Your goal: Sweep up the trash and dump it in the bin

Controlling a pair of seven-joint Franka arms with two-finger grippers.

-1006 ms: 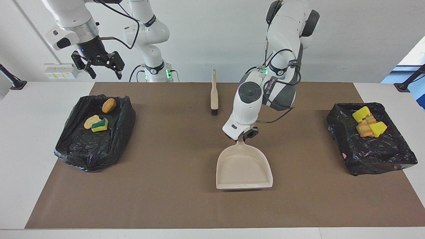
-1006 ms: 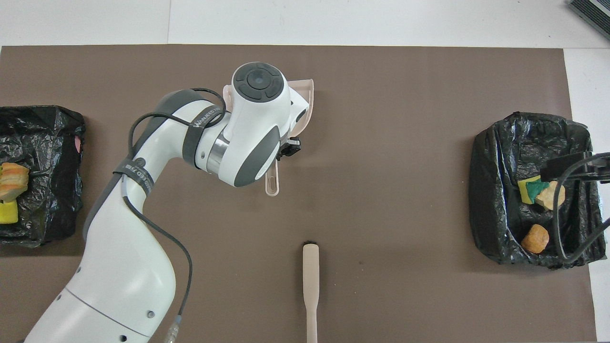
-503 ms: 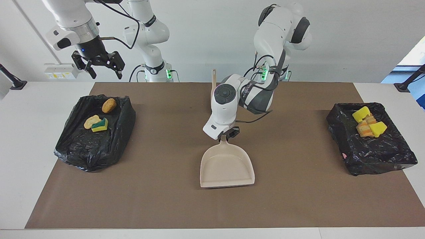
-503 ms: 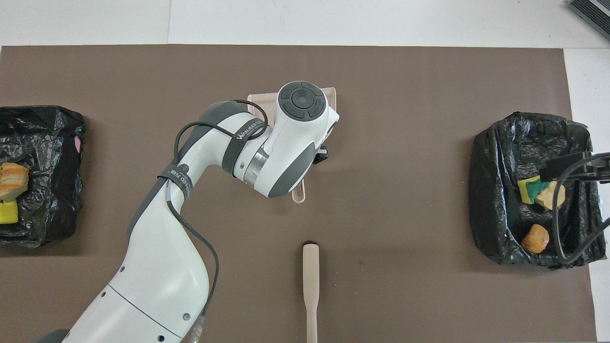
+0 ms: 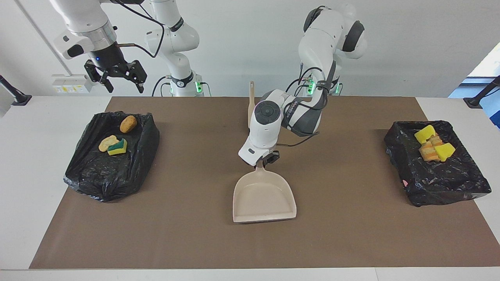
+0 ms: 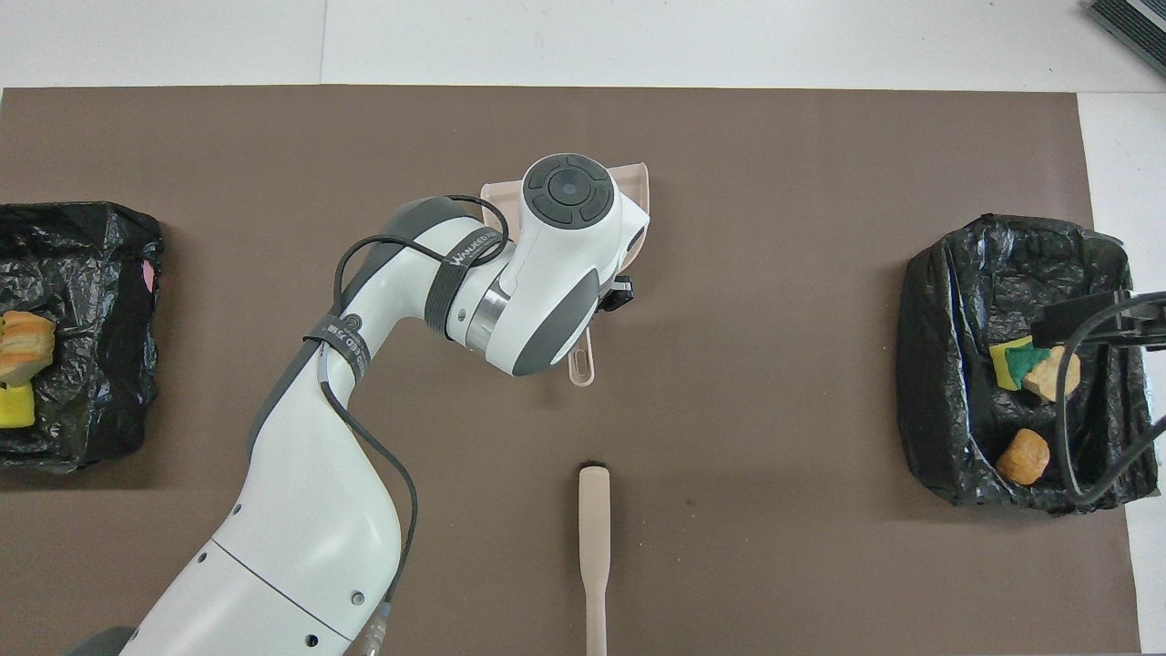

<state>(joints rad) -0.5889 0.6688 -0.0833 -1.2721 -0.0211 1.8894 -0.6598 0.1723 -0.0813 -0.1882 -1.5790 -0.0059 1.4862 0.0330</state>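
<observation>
Trash (image 5: pixel 431 146) sits heaped at frame right of the facing view inside a black bag-lined bin (image 5: pixel 441 183) at the left arm's end of the table: two yellow sponge scraps and a stack of orange-tan lumps. A second bag-lined bin (image 5: pixel 105 175), at frame left, holds three more pieces (image 5: pixel 117 141): an orange-brown lump, a tan lump and a yellow-green sponge scrap. Two bins, one dustpan, one brush, two arms.

At centre frame, the beige dustpan (image 5: pixel 264 197) lies on the brown mat (image 5: pixel 351 234) with its long axis running toward and away from the robots, open mouth pointing away from them, handle toward them. The left gripper (image 5: pixel 265 160) is clamped narrowly on that handle, the pan's floor bare. In the overhead view the left arm's wrist covers most of the pan (image 6: pixel 638 182), with only its corners and handle tip showing.

A beige brush (image 6: pixel 593 556) lies on the mat nearer to the robots than the dustpan, long axis likewise toward and away from them, bristle end pointing toward the pan.

Compared with a second ago, the dustpan and left gripper have shifted toward the right arm's end of the table, reaching mid-mat; over the last half second the move is slight.

The right gripper (image 5: pixel 117 80), at upper left of the facing view, waits with its fingers spread wide and nothing in them, above the second bin.
</observation>
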